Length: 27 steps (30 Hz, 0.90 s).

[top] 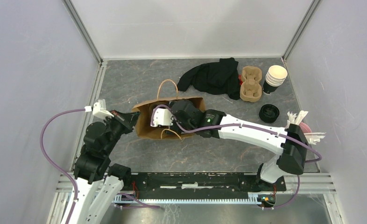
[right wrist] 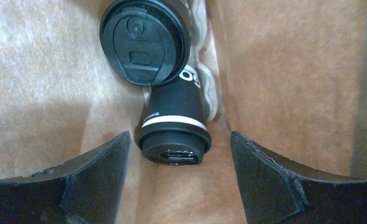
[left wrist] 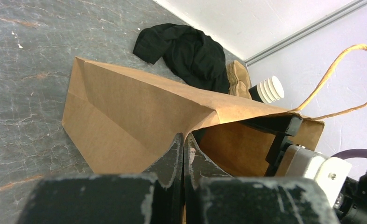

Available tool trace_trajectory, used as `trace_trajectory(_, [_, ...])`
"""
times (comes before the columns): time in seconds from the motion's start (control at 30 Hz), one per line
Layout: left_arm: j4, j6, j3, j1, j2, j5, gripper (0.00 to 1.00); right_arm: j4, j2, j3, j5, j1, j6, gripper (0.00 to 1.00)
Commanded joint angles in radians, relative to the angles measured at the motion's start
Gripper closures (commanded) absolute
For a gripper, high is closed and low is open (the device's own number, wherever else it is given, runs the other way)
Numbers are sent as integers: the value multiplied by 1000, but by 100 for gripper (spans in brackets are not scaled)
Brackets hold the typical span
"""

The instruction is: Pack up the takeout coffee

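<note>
The paper bag is holding two lidded cups, the nearer cup lying untouched below the gaping right gripper; left gripper is pinching the bag.

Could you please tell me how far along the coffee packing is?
Done: the far lidded cup and the near lidded cup are inside the paper bag. In hand: the left tool pinches the bag's rim; the right tool stands open above the cups. Left: probably drawing that arm out.

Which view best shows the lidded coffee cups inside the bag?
Right wrist: both lidded cups are in plain view inside the paper bag. Top external and left wrist show the bag but not the cups.
</note>
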Motion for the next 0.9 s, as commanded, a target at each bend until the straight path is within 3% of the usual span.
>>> trace_trajectory(0.0, [-28, -54, 76, 2, 26, -47, 98, -80, 13, 173, -29, -1, 49, 16])
trace_trajectory(0.2, [-95, -80, 163, 2, 116, -78, 98, -187, 3, 338, -67, -2, 173, 16])
trace_trajectory(0.4, [-106, -88, 201, 2, 162, -91, 98, -177, -50, 377, -97, 0, 244, 20])
trace_trajectory(0.57, [-132, -118, 223, 2, 193, -94, 98, -167, -50, 453, 80, -1, 269, 34])
trace_trajectory(0.87, [-272, -136, 406, 2, 335, -163, 98, -82, -110, 546, 392, -67, 315, 30])
